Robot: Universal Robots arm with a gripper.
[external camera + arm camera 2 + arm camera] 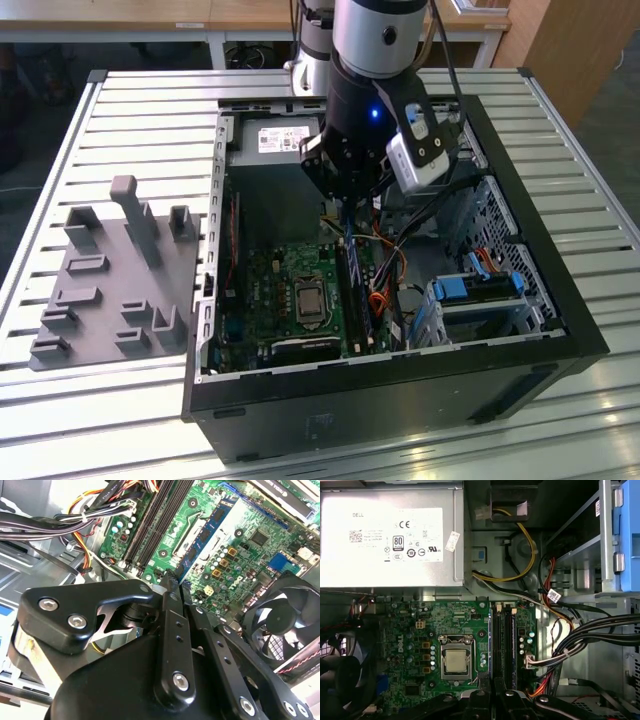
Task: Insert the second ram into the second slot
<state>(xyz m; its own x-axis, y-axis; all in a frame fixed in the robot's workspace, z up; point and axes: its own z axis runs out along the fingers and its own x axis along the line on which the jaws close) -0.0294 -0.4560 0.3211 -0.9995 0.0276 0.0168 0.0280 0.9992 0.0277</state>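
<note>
Black fingers (170, 630) of the gripper (172, 582) were clamped tight on one end of the blue memory stick (207, 532). The stick jutted out over the green board (245, 560), close beside the black slots (155, 525); whether it touched one could not be told. In the exterior view the gripper (345, 208) hung inside the open computer case (400, 400), with the slots at its six o'clock. A grey tray (110, 290) lay at the case's nine o'clock.

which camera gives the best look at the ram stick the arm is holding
The second wrist view: the ram stick shows its flat blue side and chips, reaching out from the end effector over the motherboard. The exterior view gives a thin blue strip below the end effector; the first wrist view seemingly just its edge.
</note>
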